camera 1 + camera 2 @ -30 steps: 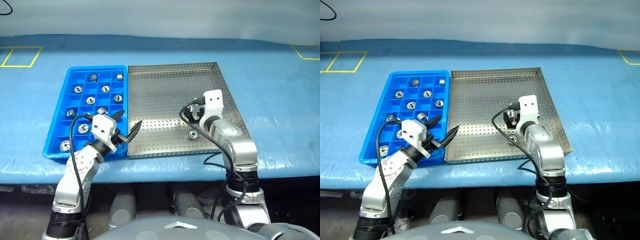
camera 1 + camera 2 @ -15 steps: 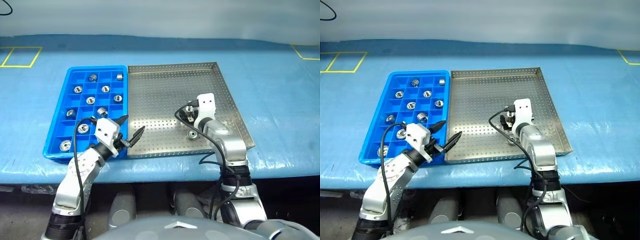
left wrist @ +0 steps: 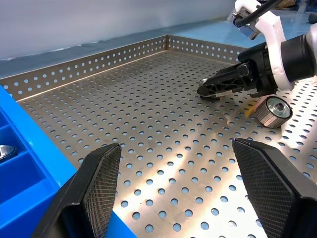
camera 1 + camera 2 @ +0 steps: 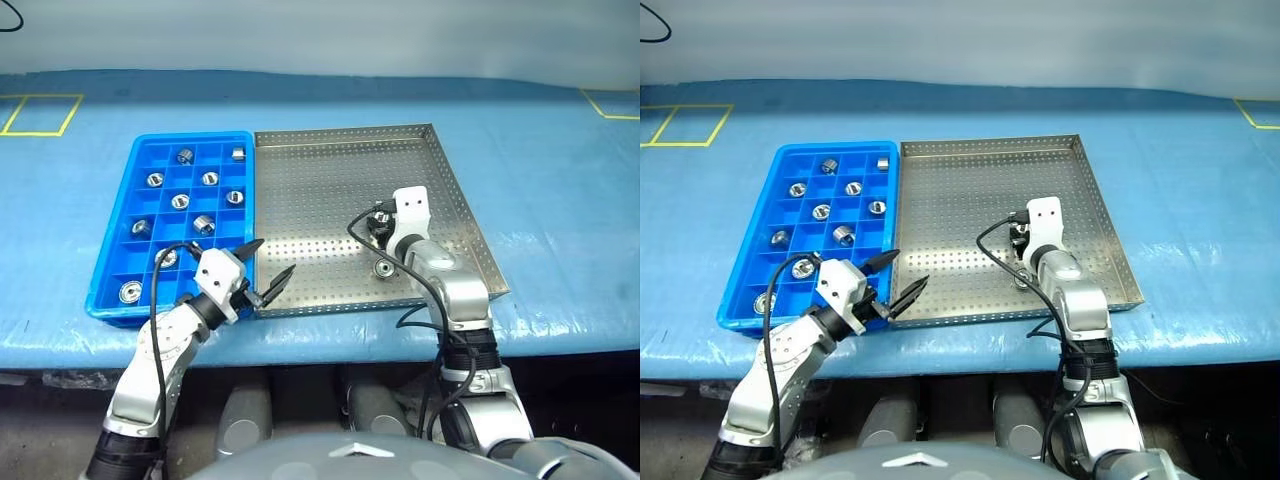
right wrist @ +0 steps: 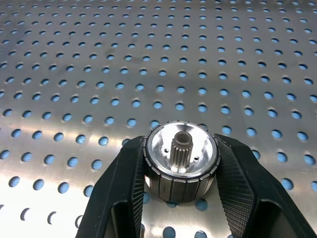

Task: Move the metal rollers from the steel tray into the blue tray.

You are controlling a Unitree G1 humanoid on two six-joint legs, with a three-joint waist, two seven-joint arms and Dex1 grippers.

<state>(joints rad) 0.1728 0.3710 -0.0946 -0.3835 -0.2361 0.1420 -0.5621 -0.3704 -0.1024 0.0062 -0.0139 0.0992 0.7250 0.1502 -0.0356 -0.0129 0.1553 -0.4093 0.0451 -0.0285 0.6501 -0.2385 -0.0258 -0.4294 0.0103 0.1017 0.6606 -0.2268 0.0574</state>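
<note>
In the right wrist view, my right gripper [image 5: 181, 148] is shut on a metal roller [image 5: 181, 163], a ribbed silver cylinder with a toothed hub that rests on the steel tray [image 5: 99, 74]. From the head, the right gripper [image 4: 378, 222] sits right of the steel tray's [image 4: 320, 190] middle. A second roller [image 4: 384, 268] lies loose just in front of it. The blue tray [image 4: 190, 136] adjoins the steel tray on the left and holds several rollers [image 4: 186, 155] in its compartments. My left gripper [image 4: 274, 257] hovers open and empty over the steel tray's front left corner.
Both trays lie on a blue table cover [image 4: 560, 170] with yellow tape marks [image 4: 40, 112] at the far left and far right. The left wrist view shows the steel tray's perforated rim [image 3: 99, 62] and the right gripper's fingers [image 3: 218, 88] beside the loose roller [image 3: 271, 111].
My right gripper's fingers have closed on the roller after shifting slightly left. The left gripper has drifted toward the tray's front edge and to the right, still open.
</note>
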